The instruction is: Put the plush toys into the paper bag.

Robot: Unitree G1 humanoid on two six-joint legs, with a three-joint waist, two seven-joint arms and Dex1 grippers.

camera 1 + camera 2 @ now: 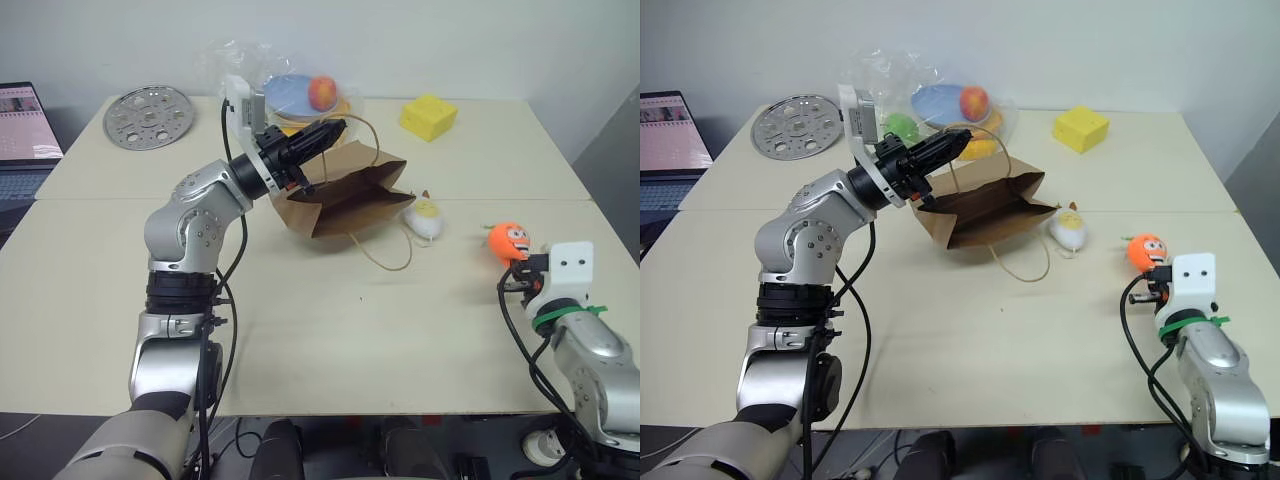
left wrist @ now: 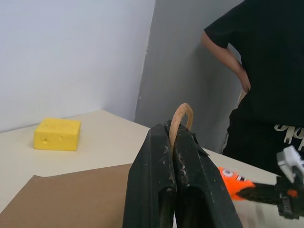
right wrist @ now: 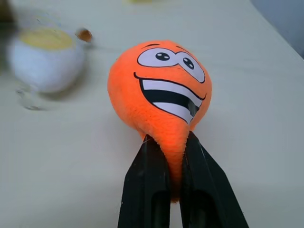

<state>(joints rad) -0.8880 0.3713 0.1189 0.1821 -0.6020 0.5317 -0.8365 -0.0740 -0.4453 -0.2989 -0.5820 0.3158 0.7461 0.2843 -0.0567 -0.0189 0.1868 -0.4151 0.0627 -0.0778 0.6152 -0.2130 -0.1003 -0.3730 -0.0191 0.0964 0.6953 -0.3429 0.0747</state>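
From the head, the left pincer is clamped on a twisted-paper handle of the brown kraft paper bag, which lies mid-surface; the white egg-shaped plush toy sits just right of the bag. In the right wrist view, the right pincer is closed on the narrow end of the orange grinning carrot plush toy.
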